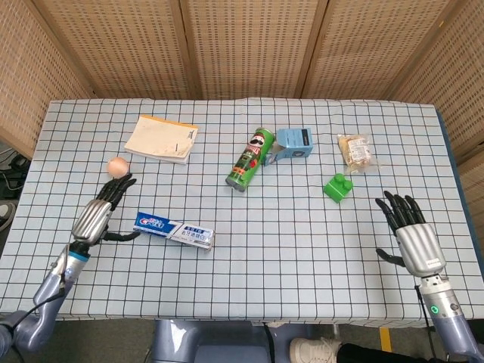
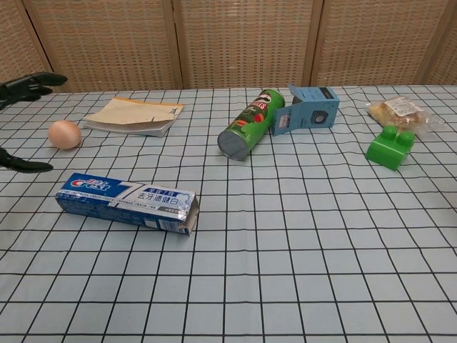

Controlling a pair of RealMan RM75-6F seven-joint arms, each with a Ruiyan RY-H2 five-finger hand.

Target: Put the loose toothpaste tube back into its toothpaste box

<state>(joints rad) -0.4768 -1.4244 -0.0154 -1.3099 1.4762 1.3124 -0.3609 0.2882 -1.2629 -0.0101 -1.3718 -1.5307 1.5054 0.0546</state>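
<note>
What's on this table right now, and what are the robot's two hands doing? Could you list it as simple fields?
toothpaste box: lying flat near the table's left front, one end flap open, nothing gripping it
toothpaste tube: not visible loose
left hand: open, fingers spread, just left of the box
right hand: open, over the right front of the table
egg: beyond the left hand
booklet: back left
chips can: on its side, centre
blue carton: beside the can
green block: right
snack bag: back right
</note>
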